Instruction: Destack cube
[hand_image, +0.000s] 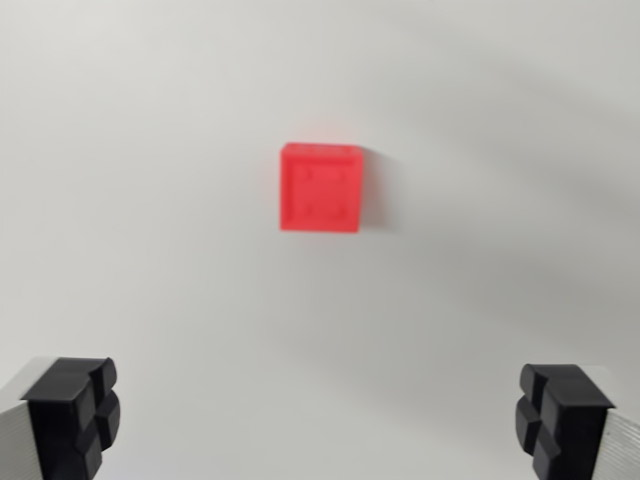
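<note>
while the gripper (320, 425) hangs with its black fingertips (72, 415) spread wide and holding nothing, the red cube (320, 188) sits on the white table (130, 200), well beyond them, centred between both.

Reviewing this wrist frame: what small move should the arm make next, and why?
Probably shift forward, toward the picture's top, before descending. The red cube sits on the white surface well above the open gripper, whose fingertips hold nothing. Whether another cube lies beneath cannot be told from above.
</note>
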